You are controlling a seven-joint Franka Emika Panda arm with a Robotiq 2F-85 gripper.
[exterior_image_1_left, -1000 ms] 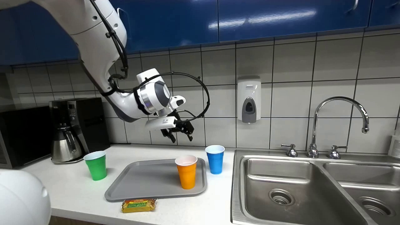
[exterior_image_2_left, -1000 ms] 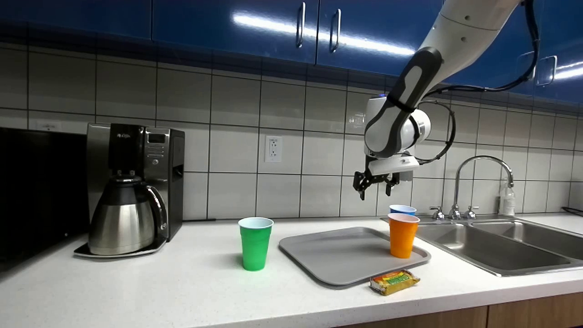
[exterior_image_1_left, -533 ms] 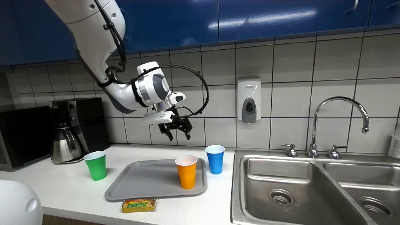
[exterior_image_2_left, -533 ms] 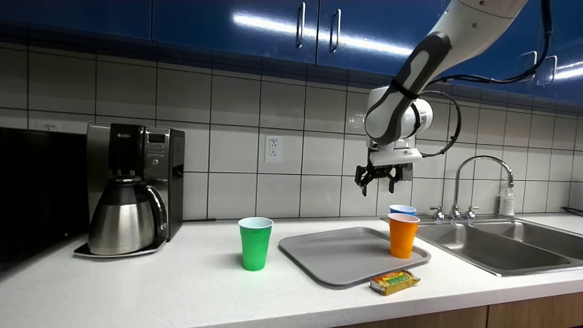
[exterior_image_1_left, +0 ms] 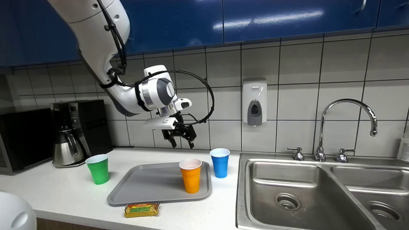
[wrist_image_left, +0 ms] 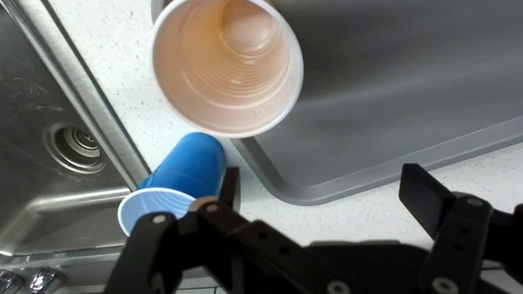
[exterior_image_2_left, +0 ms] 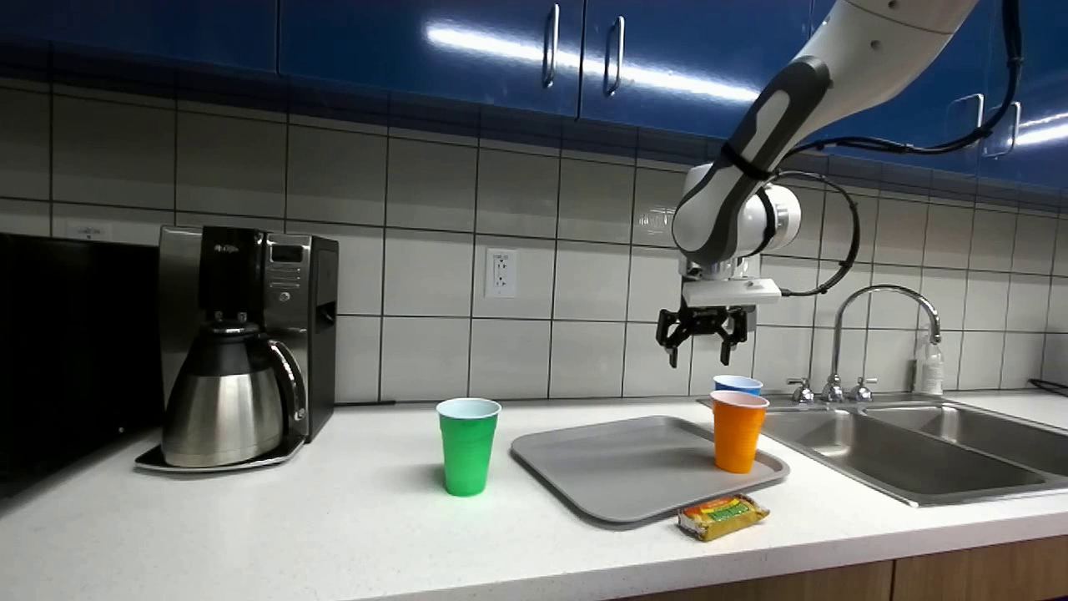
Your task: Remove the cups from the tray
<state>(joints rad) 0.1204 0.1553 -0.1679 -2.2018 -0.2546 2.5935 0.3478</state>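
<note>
Hovering, the tool (exterior_image_2_left: 699,361) is spread; lower than it, the orange cup (exterior_image_2_left: 738,438) stands upright on the tray (exterior_image_2_left: 622,467).

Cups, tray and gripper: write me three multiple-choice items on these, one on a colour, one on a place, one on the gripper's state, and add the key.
1. What colour is the cup nearest the sink?
A. orange
B. green
C. blue

2. Where does the orange cup stand?
A. in the sink
B. on the tray
C. on the counter

3. How does the gripper stand?
A. open, holding nothing
B. shut on the green cup
C. shut on nothing

Key:
1 C: the wrist view shows its blue side close by the sink's edge.
2 B: in both exterior views its base sits inside the tray's rim.
3 A: in the wrist view the fingers stand wide apart with no cup between them.
</note>
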